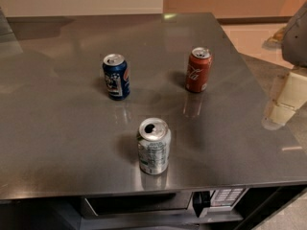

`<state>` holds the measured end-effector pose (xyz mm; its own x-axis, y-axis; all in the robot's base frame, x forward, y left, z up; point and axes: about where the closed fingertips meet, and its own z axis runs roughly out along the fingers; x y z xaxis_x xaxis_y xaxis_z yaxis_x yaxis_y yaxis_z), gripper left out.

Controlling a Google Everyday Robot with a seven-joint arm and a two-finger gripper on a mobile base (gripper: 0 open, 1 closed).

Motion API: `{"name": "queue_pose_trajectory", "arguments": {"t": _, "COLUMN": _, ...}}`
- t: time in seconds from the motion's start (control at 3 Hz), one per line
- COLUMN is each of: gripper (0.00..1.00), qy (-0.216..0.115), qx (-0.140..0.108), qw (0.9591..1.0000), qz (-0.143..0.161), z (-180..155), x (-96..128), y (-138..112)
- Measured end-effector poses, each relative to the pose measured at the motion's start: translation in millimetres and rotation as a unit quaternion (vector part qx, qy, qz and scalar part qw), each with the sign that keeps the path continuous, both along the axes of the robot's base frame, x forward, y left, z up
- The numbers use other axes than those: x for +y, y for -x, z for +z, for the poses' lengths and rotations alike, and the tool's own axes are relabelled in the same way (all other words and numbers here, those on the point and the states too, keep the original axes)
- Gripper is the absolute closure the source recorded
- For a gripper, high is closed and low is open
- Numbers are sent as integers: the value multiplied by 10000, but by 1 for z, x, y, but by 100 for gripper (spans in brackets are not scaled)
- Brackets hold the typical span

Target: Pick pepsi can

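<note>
The pepsi can point(116, 76), dark blue with a white and red-orange logo patch and a silver top, stands upright on the grey table point(57, 128), left of centre. My gripper point(279, 108) shows as a pale shape under a grey arm part at the right edge, over the table's right side. It is far to the right of the pepsi can and holds nothing that I can see.
A red cola can point(198, 70) stands upright to the right of the pepsi can. A silver-white can with green print point(154, 146) stands nearer the front edge. A microwave point(163, 202) sits under the table front.
</note>
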<state>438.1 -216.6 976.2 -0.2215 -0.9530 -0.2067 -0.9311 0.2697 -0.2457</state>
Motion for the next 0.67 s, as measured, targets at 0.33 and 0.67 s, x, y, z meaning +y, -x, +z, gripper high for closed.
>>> {"name": "queue_pose_trajectory", "arguments": {"t": 0.33, "gripper": 0, "qy": 0, "qx": 0, "qw": 10000, "qz": 0, "z": 0, "x": 0, "y": 0}}
{"name": "queue_pose_trajectory", "arguments": {"t": 0.67, "gripper": 0, "qy": -96, "qx": -85, "qw": 9999, "qz": -6, "z": 5, "x": 4, "y": -7}}
